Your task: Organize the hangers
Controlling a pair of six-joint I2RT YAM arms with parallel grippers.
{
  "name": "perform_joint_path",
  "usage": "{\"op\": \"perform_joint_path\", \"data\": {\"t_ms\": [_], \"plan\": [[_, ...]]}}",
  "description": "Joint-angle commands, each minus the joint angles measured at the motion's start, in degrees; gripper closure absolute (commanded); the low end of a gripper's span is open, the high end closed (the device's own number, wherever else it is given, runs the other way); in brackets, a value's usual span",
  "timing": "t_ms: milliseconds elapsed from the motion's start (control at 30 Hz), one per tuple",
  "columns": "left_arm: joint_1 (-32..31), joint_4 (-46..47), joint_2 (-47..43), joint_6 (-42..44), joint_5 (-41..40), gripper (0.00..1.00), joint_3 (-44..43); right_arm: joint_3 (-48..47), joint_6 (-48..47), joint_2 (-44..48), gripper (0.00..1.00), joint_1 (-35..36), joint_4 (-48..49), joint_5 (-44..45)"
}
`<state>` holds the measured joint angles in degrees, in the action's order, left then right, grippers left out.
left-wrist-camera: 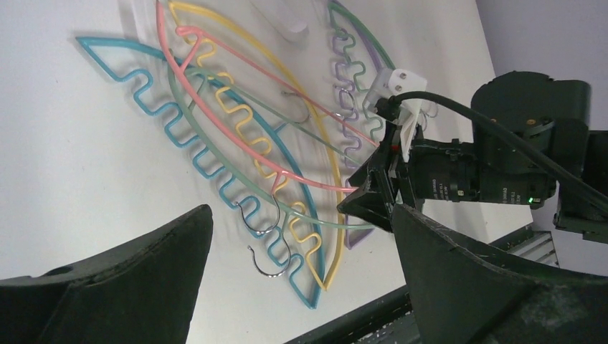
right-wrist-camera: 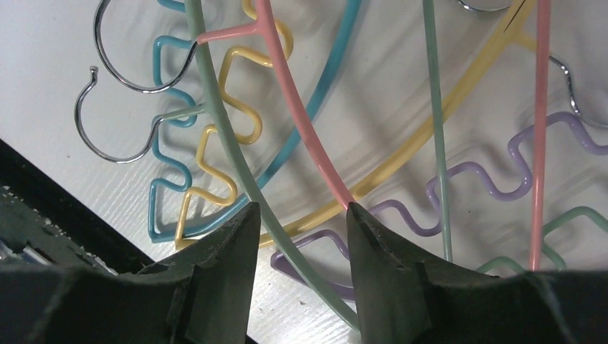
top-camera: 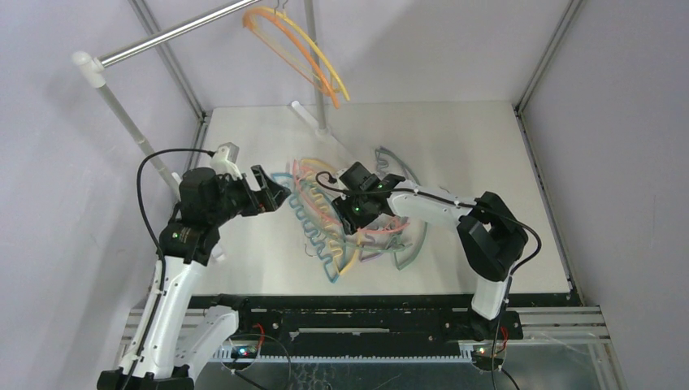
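Note:
A tangle of hangers (top-camera: pixel 357 231) lies flat mid-table: teal (left-wrist-camera: pixel 188 147), yellow (left-wrist-camera: pixel 326 165), pink (left-wrist-camera: pixel 215 122), green (left-wrist-camera: pixel 236 183) and purple (left-wrist-camera: pixel 343 79). Two more, orange (top-camera: pixel 286 45) and yellow (top-camera: pixel 329 69), hang on the silver rail (top-camera: pixel 171 31). My right gripper (right-wrist-camera: pixel 301 215) is low over the pile. Its fingers are apart and straddle the green hanger's arc (right-wrist-camera: pixel 236 158) without pinching it. The pink hanger (right-wrist-camera: pixel 301 122) runs up to the right finger's tip. My left gripper (top-camera: pixel 280 195) hovers wide open just left of the pile, holding nothing.
The rail rests on white posts (top-camera: pixel 122 122) at the back left, another post (top-camera: pixel 313 65) standing behind the pile. The pink and green hangers' wire hooks (right-wrist-camera: pixel 129 79) lie by the teal hanger. The table's dark front edge (left-wrist-camera: pixel 373 308) is close to the pile.

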<state>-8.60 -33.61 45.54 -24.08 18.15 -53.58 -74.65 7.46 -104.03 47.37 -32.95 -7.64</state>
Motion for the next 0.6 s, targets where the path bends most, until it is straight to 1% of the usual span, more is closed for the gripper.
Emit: {"op": "perform_joint_path", "data": {"t_ms": [0,233,400,433,567], "plan": [[0.09,3.33,-1.15,-1.66,-0.14,0.01,1.71,-2.94,-2.32,-1.05,0.44,1.23,1.14,3.31],[0.11,3.5,-0.96,-1.59,0.39,0.01,2.66,-6.83,-2.59,-6.59,0.44,1.23,0.39,4.29],[0.11,3.41,-0.96,-1.59,0.83,0.01,3.24,-7.87,-2.5,-9.14,0.46,1.32,-0.11,4.21],[0.16,3.45,-1.12,-1.59,0.83,0.01,3.29,-7.75,-2.42,-9.2,0.47,1.32,-0.02,4.21],[0.11,2.73,-1.74,-1.12,1.33,0.01,3.33,-7.63,-2.28,-8.86,0.58,1.4,-0.06,3.67]]}}
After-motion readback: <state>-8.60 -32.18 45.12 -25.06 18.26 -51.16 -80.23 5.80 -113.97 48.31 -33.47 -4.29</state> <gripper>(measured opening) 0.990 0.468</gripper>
